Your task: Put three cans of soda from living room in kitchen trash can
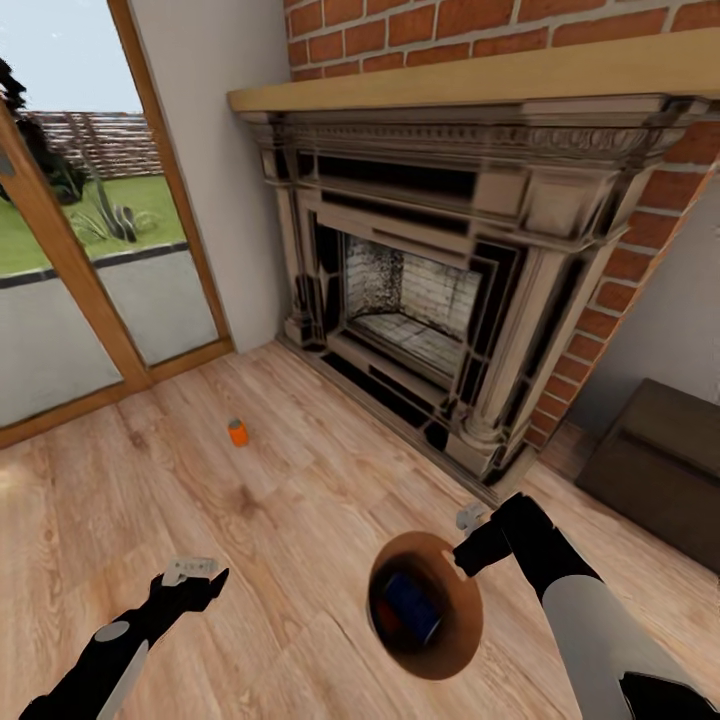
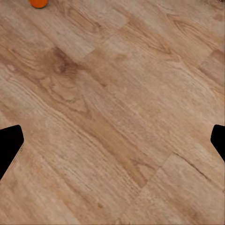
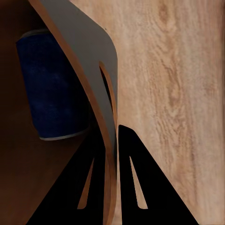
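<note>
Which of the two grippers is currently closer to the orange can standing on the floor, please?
Left. The left gripper hangs open over bare planks, short of the orange can. The right gripper is farther off, clamped on the trash can rim.

Bright even daylight from the glass door (image 1: 90, 250), faint shadows, soft render — edges bowed.
</note>
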{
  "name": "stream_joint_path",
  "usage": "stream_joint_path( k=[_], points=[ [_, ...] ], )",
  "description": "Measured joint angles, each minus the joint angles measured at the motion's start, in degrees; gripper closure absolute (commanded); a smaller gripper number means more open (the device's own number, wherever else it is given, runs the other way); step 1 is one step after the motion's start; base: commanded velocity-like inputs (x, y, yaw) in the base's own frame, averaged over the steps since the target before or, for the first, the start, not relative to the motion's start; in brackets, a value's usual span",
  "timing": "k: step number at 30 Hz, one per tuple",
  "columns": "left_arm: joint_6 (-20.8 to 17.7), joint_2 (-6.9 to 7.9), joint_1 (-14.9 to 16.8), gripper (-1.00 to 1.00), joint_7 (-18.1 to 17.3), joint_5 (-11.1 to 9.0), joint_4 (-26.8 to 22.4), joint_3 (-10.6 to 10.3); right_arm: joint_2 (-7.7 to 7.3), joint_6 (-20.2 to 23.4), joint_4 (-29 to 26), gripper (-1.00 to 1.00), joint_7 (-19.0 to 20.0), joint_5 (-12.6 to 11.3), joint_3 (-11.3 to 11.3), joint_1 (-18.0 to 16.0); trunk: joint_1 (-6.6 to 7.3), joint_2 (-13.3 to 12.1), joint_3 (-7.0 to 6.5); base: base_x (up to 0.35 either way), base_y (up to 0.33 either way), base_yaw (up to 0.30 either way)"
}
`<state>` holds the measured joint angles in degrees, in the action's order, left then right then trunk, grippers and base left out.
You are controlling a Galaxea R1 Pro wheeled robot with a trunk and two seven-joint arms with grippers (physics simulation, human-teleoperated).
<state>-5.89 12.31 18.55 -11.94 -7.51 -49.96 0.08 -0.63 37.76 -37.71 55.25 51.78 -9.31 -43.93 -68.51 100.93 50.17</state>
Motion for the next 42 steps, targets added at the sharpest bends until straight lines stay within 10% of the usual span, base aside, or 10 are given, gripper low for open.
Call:
stream_joint_path(
  k=[42],
  points=[
    [-1.03, 0.02, 0.06, -1.00, -5.02, -0.04, 2.57, 0.55, 0.95, 5.10, 0.14, 1.00, 0.18, -0.46, -0.65, 0.02, 0.00, 0.00, -0.85, 0.231, 0.254, -0.248]
  ],
)
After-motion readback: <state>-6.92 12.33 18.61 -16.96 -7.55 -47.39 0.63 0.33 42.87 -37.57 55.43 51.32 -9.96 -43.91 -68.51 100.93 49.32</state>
